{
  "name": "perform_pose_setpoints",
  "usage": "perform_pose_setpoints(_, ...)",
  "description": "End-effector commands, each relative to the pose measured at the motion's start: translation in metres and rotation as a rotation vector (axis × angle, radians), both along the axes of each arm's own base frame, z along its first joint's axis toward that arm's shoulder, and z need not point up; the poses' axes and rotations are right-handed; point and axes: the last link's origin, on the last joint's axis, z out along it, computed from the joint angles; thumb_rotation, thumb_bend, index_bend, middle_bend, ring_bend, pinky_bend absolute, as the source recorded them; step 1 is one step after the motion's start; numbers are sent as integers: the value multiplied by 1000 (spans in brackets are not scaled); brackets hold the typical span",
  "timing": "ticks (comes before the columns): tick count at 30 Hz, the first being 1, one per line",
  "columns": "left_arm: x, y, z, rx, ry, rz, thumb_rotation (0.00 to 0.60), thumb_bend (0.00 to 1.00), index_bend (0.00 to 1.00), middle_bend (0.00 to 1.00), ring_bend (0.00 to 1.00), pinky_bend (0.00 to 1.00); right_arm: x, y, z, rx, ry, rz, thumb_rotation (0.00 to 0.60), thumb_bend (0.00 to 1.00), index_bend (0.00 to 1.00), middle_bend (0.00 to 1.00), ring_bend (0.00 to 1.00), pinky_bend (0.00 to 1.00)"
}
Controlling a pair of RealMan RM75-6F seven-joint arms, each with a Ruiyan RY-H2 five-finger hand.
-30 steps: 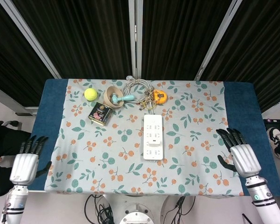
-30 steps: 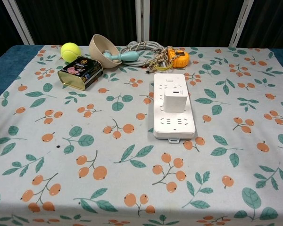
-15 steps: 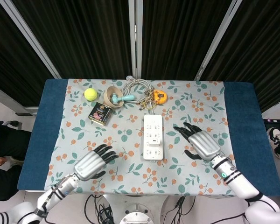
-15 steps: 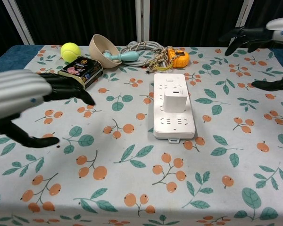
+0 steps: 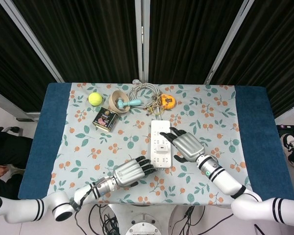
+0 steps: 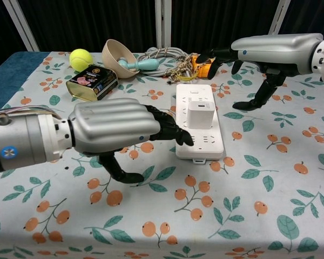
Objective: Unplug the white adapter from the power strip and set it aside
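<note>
The white power strip point(image 5: 160, 143) point(image 6: 198, 140) lies lengthwise at the table's middle, with the white adapter point(image 5: 160, 147) point(image 6: 200, 115) plugged into its centre. My left hand point(image 5: 131, 172) point(image 6: 116, 128) hovers just left of the strip's near end, fingers apart and reaching toward it, holding nothing. My right hand point(image 5: 187, 146) point(image 6: 264, 53) hangs open just right of the strip, its fingertips close to the adapter without gripping it.
At the back lie a yellow-green ball point(image 5: 94, 98), a tin point(image 5: 105, 119), a tipped beige bowl point(image 5: 118, 101) with a teal handle, a coiled cable point(image 5: 142, 93) and an orange tape measure point(image 5: 167, 101). Floral cloth point(image 5: 206, 176) spreads on either side of the strip.
Both hands have moved inward from the table's sides toward the power strip. The left now sits by its near end, the right beside the adapter. The strip and adapter have not moved.
</note>
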Motion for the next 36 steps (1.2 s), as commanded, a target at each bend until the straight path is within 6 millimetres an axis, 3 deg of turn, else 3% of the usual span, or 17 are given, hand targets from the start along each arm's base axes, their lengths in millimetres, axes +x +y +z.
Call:
perform_pose_setpoints(1,9,2,-6,-1,-14,-7,600,271,105,169,104,196,0,-2,-6,9,21,0,600,235,18,186,24,216)
perform_pose_setpoints(6,21,-1,-22,-16,-25,-23,600,281,85,163,104,199,2,-4,-20,28,49,8,600,235,19,186,24,221)
perform_pose_setpoints(14,18,1,-42,12,-7,-15,600,282,84,151,104,206,9,-10,-38,30,67,26,600,235,46,202,41,232)
perform_pose_setpoints(26,14,0,-49,11,-3,-5,600,281,85,152,104,203,15,-25,-53,56,77,15,600,236,91,223,48,238)
perform_pose_setpoints(36,16,0,-52,4,-8,-10,600,280,95,159,104,196,20,-34,-62,69,107,38,600,241,193,289,101,284)
